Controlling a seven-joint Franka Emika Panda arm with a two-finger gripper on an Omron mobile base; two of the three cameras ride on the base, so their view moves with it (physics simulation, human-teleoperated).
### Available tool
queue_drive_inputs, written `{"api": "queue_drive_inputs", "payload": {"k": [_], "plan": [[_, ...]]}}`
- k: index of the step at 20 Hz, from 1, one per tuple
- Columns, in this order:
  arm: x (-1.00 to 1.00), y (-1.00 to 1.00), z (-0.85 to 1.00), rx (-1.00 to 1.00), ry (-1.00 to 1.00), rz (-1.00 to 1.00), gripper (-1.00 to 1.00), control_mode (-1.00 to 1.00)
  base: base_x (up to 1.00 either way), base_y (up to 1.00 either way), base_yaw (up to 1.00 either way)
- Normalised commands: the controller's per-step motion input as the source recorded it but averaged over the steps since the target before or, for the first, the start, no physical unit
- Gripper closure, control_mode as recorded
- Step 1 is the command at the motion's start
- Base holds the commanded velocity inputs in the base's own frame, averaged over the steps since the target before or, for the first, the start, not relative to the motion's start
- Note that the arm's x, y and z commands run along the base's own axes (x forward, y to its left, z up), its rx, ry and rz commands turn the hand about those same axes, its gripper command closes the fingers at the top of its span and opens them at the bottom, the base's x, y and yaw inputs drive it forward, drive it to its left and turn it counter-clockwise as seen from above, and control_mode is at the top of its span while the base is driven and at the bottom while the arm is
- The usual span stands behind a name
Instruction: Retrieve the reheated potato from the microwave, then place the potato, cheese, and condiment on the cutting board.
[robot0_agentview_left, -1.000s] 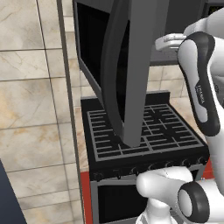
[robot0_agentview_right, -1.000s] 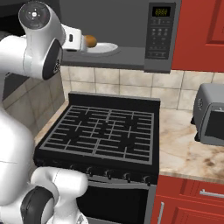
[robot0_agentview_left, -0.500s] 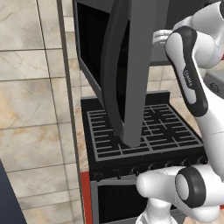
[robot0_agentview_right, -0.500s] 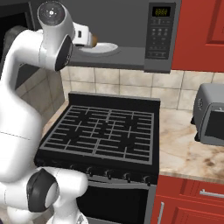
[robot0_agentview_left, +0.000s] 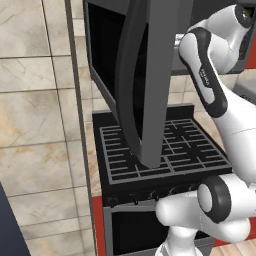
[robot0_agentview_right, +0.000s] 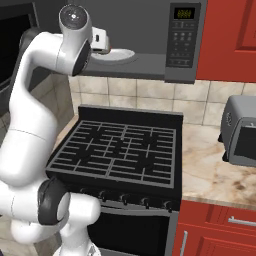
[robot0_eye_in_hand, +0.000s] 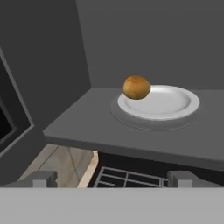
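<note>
The potato (robot0_eye_in_hand: 136, 87) is a tan-brown lump on the left rim of a white plate (robot0_eye_in_hand: 166, 104) inside the microwave (robot0_agentview_right: 183, 41). The microwave's dark door (robot0_agentview_left: 152, 75) is swung wide open. My gripper (robot0_eye_in_hand: 113, 179) is open, level with the front edge of the microwave floor, and holds nothing. Its fingertips (robot0_eye_in_hand: 43, 178) stand far apart, short of the potato. In the right base view my hand (robot0_agentview_right: 101, 42) is at the opening and covers the potato, while the plate (robot0_agentview_right: 120, 55) shows beside it. The cheese, condiment and cutting board are out of view.
A black gas stove (robot0_agentview_right: 120, 150) lies right under the microwave. A grey toaster oven (robot0_agentview_right: 241, 131) stands on the stone counter (robot0_agentview_right: 210, 165) to the right, with red cabinets (robot0_agentview_right: 227, 35) above and below. A tiled wall (robot0_agentview_left: 35, 100) is on the left.
My arm has swung up and in toward the microwave opening. In the right base view the hand now covers the potato that showed beside it before.
</note>
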Motion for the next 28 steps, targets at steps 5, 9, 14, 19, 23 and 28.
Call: {"api": "queue_drive_inputs", "payload": {"k": [5, 9, 14, 19, 23, 28], "plan": [[0.48, 0.15, -0.05, 0.0, 0.0, 0.05, -1.0, -1.0, 0.0, 0.0, 0.0], [0.54, 0.11, -0.06, 0.0, 0.0, 0.06, -1.0, -1.0, 0.0, 0.0, 0.0], [0.65, 0.0, 0.0, 0.0, 0.05, 0.07, -1.0, -1.0, 0.0, 0.0, 0.0], [0.51, 0.0, 0.0, 0.0, 0.07, 0.06, -1.0, -1.0, 0.0, 0.0, 0.0], [0.4, 0.0, 0.05, -0.01, 0.03, 0.02, -1.0, -1.0, 0.0, 0.0, 0.0], [0.27, 0.03, 0.01, -0.05, 0.0, 0.01, -1.0, -1.0, 0.0, 0.0, 0.0]]}}
